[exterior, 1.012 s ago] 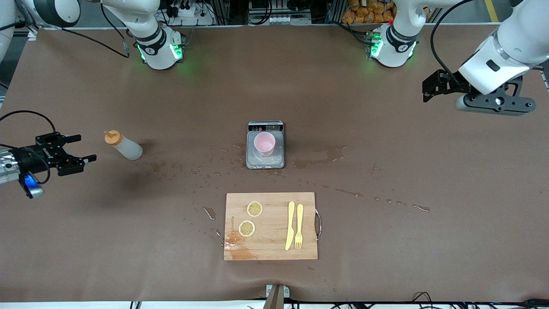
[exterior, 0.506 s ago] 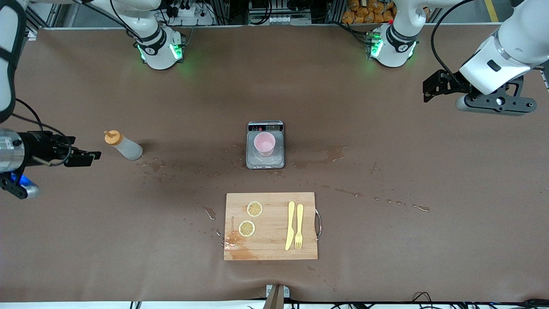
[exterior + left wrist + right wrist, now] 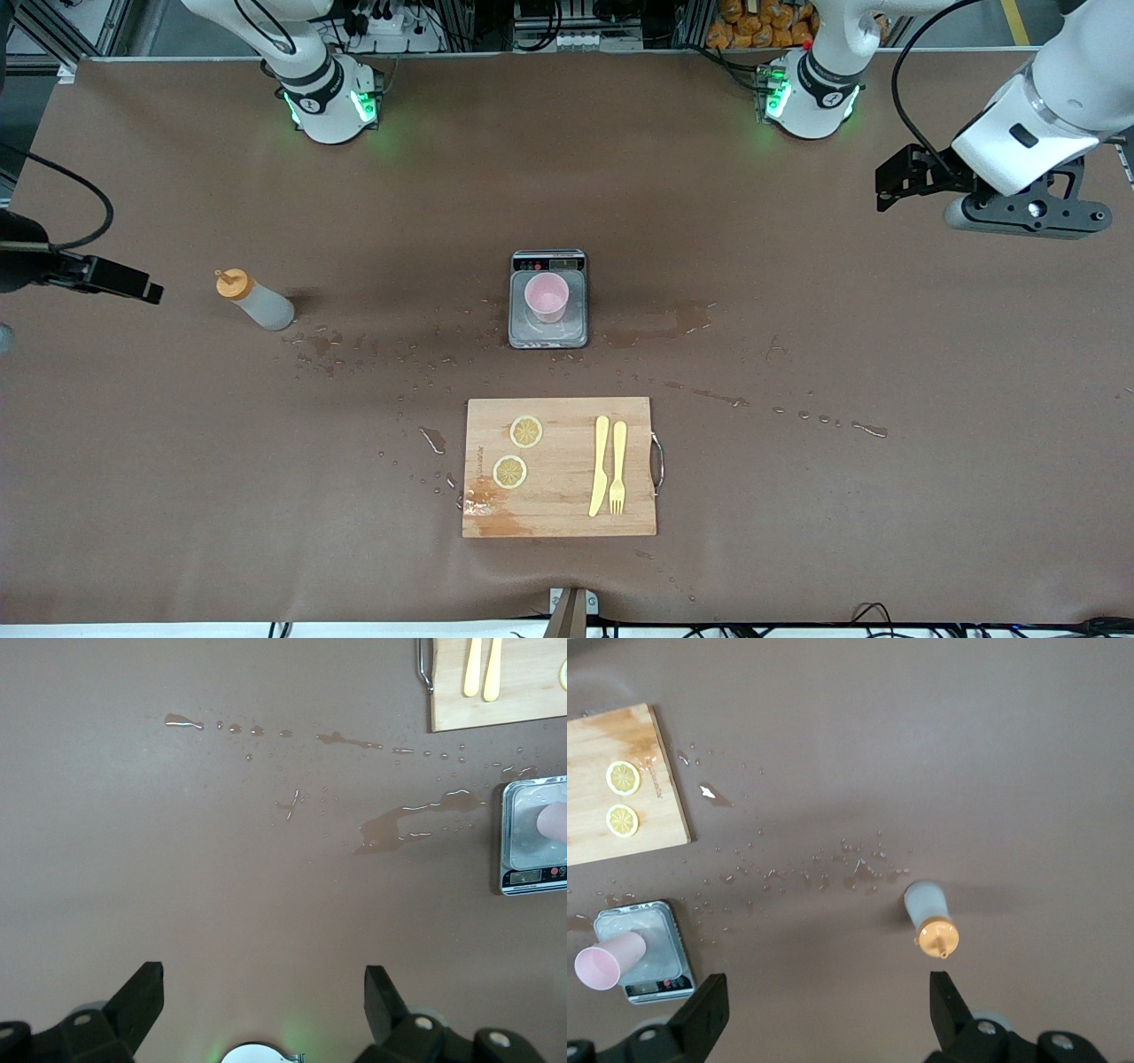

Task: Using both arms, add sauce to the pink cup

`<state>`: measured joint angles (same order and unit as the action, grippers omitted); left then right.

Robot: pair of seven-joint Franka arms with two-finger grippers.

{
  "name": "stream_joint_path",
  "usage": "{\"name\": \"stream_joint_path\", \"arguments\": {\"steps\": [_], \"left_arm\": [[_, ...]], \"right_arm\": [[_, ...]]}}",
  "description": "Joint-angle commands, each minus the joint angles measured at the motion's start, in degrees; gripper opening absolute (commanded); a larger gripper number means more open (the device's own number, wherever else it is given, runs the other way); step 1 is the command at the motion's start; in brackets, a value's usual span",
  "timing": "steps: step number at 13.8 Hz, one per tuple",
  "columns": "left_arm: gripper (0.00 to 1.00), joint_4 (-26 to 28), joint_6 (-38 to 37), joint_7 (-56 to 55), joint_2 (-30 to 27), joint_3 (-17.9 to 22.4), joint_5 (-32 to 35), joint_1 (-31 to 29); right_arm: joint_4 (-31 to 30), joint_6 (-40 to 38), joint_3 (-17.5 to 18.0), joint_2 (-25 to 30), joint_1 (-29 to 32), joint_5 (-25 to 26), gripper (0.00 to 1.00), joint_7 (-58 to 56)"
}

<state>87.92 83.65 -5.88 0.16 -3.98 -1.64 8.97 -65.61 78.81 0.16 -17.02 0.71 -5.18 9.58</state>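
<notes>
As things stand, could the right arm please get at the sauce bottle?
Probably yes: the right claw is open beside the upright sauce bottle, at the right arm's end of the table, with nothing between them.

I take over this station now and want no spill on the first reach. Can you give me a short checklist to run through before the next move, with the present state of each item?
1. Sauce bottle stands upright, orange cap on, free of any grip: ok.
2. Pink cup upright on the grey scale: ok.
3. Right gripper jaws open, above the table near the bottle, holding nothing: ok.
4. Left gripper jaws open and empty, waiting over the left arm's end of the table: ok.
5. Table dry around the scale: not ok, puddles and drops show.
6. Cup's contents: cannot tell.
</notes>
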Motion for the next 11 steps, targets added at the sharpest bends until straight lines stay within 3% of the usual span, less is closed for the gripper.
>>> {"name": "stream_joint_path", "arguments": {"steps": [1, 4, 6, 9, 11], "left_arm": [[1.0, 0.0, -0.1, -0.8, -0.5, 0.0, -0.2, -0.3], [1.0, 0.0, -0.2, -0.8, -0.9, 0.3, -0.1, -0.4], [1.0, 0.0, -0.2, -0.9, -0.8, 0.4, 0.0, -0.4], [1.0, 0.0, -0.2, -0.9, -0.8, 0.4, 0.0, -0.4], [1.0, 0.0, -0.1, -0.9, -0.8, 0.5, 0.2, -0.4]], "right_arm": [[-11.8, 7.2, 0.0, 8.5, 0.2, 1.8, 1.0, -2.3], [-23.3, 14.8, 0.1, 16.0, 0.7, 3.3, 1.0, -8.1], [-23.8, 16.8, 0.1, 16.1, 1.8, 3.6, 1.0, -13.1], [-22.1, 17.8, 1.8, 15.7, 2.1, 8.6, 1.0, -15.2], [-21.0, 17.8, 2.1, 15.5, 3.5, 8.1, 1.0, -15.2]]}}
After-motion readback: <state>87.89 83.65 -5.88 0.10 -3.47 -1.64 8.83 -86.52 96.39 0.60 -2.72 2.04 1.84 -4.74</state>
